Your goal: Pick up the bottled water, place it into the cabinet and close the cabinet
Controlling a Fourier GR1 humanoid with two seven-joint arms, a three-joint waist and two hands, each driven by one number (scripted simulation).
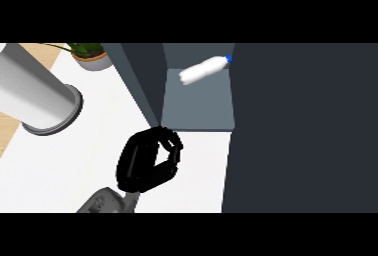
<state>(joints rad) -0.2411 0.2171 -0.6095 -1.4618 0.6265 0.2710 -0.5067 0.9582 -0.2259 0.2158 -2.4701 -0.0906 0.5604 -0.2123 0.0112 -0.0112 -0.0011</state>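
Observation:
The bottled water (201,69), white with a blue cap, lies tilted on its side inside the open cabinet (198,107), near the back of the grey shelf. A tall dark door panel (295,125) stands at the cabinet's right and fills the right side of the view. My left hand (145,162) is over the white counter just in front of the cabinet's left side panel (140,85). Its fingers are curled and hold nothing, and the fingertips reach close to that panel's lower corner. My right hand does not show.
A large grey cylinder (33,92) stands upright on the counter at the left. A potted plant (90,54) stands at the back left. The white counter (66,165) stretches left of my hand, with a wooden strip along its far left edge.

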